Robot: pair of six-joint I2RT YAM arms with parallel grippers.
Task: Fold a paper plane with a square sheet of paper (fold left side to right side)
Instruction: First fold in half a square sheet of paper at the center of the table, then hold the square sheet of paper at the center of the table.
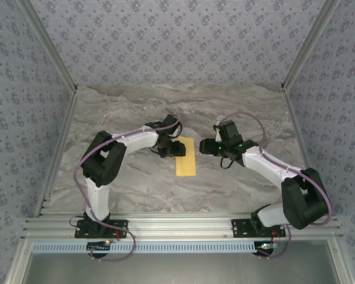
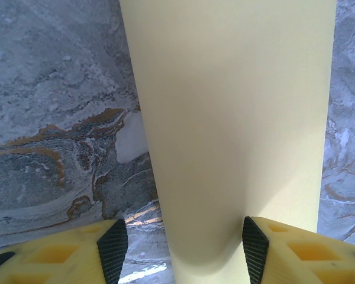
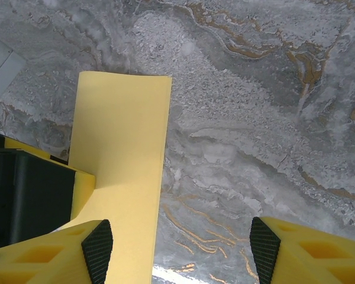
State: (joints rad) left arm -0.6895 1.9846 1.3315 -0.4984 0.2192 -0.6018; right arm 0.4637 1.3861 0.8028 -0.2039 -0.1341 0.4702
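Note:
The square sheet of paper [image 1: 186, 158] is yellow-orange and lies on the marble table as a narrow upright rectangle, apparently doubled over. My left gripper [image 1: 173, 148] is down at its upper left, open. In the left wrist view the sheet [image 2: 236, 118] runs between the wide-apart fingers of the left gripper [image 2: 180, 242], with a rounded bend near the camera. The left pad [image 2: 113, 248] stands clear of the sheet. My right gripper [image 1: 205, 146] is just right of the sheet, open. The right gripper [image 3: 180, 251] has bare table between its fingers, and the sheet [image 3: 121, 148] lies by its left finger. The paper plane is out of view.
The marble tabletop [image 1: 236, 112] is walled by patterned panels at the back and sides. An aluminium rail [image 1: 177, 228] with both arm bases runs along the near edge. In the right wrist view the left gripper's yellow finger [image 3: 83, 180] rests on the sheet's left edge.

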